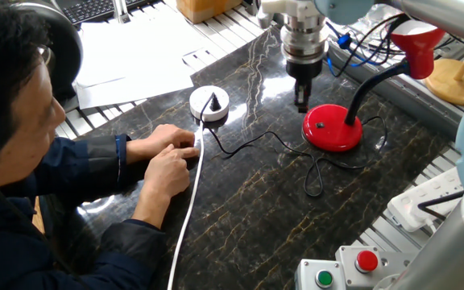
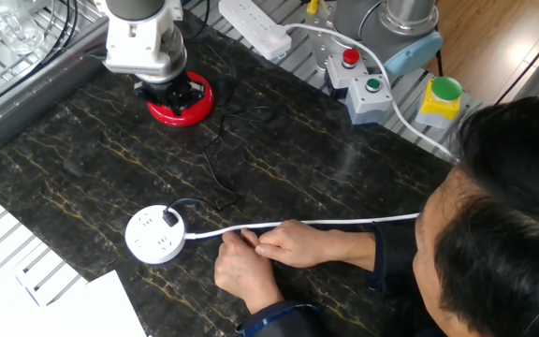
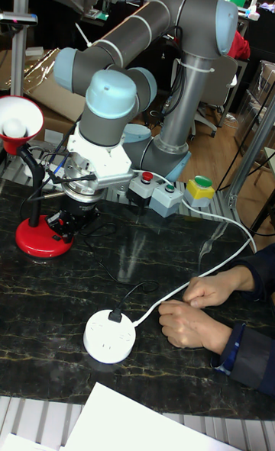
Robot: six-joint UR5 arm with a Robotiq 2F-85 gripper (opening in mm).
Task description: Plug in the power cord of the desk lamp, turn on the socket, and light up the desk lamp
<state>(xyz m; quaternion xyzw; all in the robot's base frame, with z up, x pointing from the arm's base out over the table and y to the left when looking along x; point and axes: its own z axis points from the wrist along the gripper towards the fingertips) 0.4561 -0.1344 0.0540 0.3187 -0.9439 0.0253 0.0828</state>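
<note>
Dark marble with gold veining forms the desk (image 1: 256, 209) in one fixed view. The pincer (image 1: 302, 102) is seen pointing down just above the near edge of the red base of the desk lamp (image 1: 333, 127); its fingers appear close together with nothing between them. The power cord (image 1: 272, 138) is laid across the desk from the base to the socket (image 1: 209, 102), where its black plug is seated. A person's hands (image 1: 167, 157) are placed beside the socket's thick white cable (image 1: 188, 209).

In the other fixed view, the pincer (image 2: 169, 92) is positioned over the lamp base (image 2: 195, 101), and the socket (image 2: 154, 234) lies near the person's hands (image 2: 269, 251).

In the tall fixed view, the red shade (image 3: 19, 124) is turned towards the camera, the bulb is visible inside, and the pincer's opening cannot be judged.
</note>
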